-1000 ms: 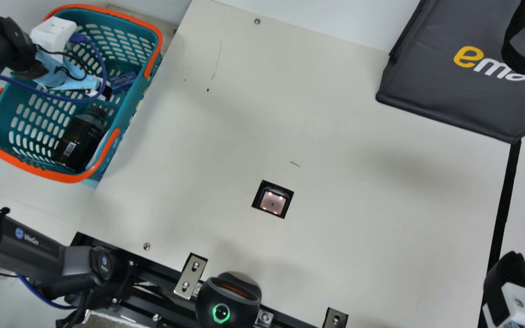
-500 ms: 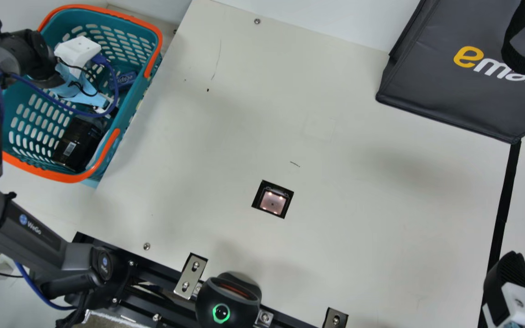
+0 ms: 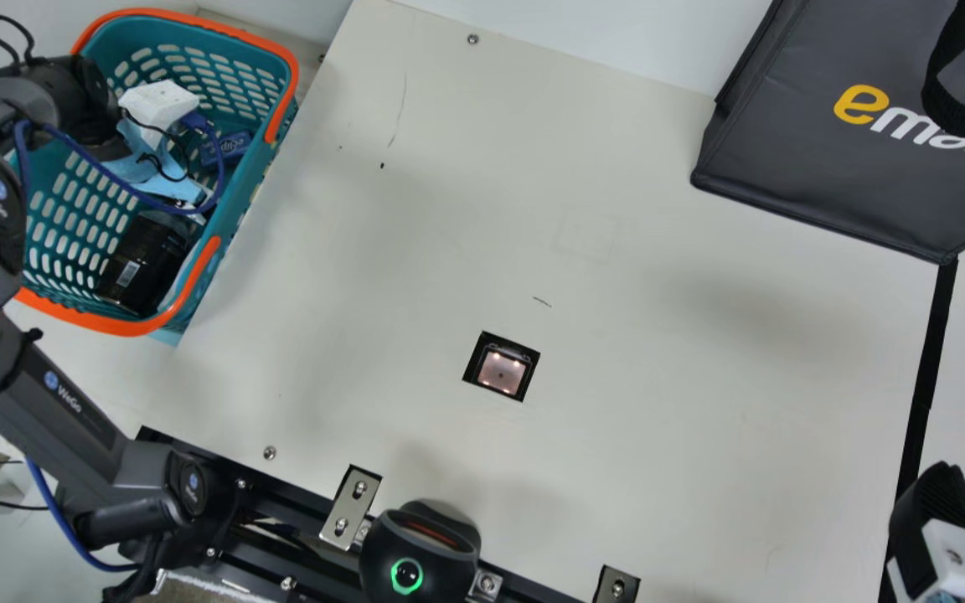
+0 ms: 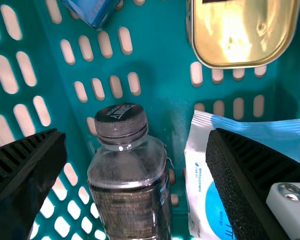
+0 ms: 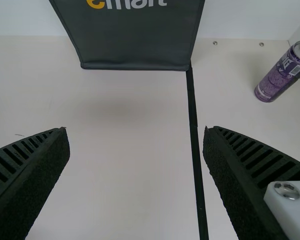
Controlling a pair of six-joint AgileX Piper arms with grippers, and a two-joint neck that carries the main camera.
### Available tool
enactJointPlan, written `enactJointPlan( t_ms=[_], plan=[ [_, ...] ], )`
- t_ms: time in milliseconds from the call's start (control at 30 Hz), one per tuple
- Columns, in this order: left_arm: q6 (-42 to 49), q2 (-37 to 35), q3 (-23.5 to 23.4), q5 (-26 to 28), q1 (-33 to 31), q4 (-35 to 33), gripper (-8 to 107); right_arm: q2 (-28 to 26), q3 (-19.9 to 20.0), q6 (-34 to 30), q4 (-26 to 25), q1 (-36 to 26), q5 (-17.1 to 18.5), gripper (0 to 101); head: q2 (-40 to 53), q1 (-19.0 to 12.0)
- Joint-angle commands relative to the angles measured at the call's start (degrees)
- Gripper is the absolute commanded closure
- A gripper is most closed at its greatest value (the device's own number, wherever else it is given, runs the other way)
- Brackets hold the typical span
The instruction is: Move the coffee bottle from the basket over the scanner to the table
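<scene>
My left gripper (image 3: 198, 211) is down inside the teal basket (image 3: 235, 213), just beside the cap end of the dark coffee bottle (image 3: 143, 264), which lies along the basket's near side. In the left wrist view my left gripper (image 4: 136, 145) stands open, with the black-capped bottle (image 4: 127, 170) between its spread fingers but untouched. The scanner (image 3: 501, 371) is a lit square set in the table. At the right edge is my right gripper (image 3: 939, 494); in the right wrist view the right gripper (image 5: 136, 145) is open and holds nothing.
The basket also holds a blue packet (image 3: 227, 147), a gold-topped tin (image 4: 245, 32) and a white and blue pouch (image 4: 210, 185). A dark bag (image 3: 851, 167) stands at the back right. A purple can (image 5: 282, 72) stands beyond the black strip.
My left arm has moved down, bringing its gripper closer to the bottle's cap end. The right arm has stayed still.
</scene>
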Motion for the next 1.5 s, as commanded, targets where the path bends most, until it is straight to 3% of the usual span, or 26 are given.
enactJointPlan(
  t_ms=[0,1067,1467],
  plan=[
    [-0.13,0.72,-0.26,0.29,-0.04,0.21,9,0.00,0.00,0.00,0.00,0.00,0.00,6,0.14,-1.66],
    [0.10,7.09,-2.78,1.51,0.74,1.42,9,0.00,0.00,0.00,0.00,0.00,0.00,6,0.14,-1.66],
    [1.56,7.13,-2.92,0.63,1.50,-0.14,89,0.00,0.00,0.00,0.00,0.00,-0.07,6,0.14,-1.66]
  ],
)
